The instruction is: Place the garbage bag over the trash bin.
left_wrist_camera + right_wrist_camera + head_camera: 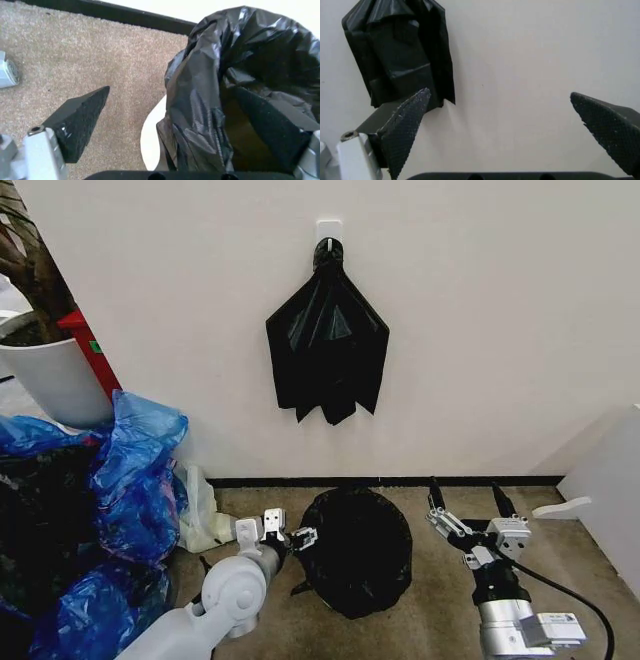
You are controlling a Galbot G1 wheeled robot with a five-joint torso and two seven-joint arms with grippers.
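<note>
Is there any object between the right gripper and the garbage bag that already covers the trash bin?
Nothing visible. The right gripper is open beside the garbage bag on the trash bin, with bare carpet between them. The left gripper is open at the bag's other side.

Three black garbage bags: one garbage bag (357,552) draped over the single white trash bin (151,140), one spare bag (327,345) hanging on the one wall hook (328,228), one among the blue bags; several blue bags (130,470); one planter pot (55,375); two grippers, left gripper (290,537) and right gripper (470,502)
</note>
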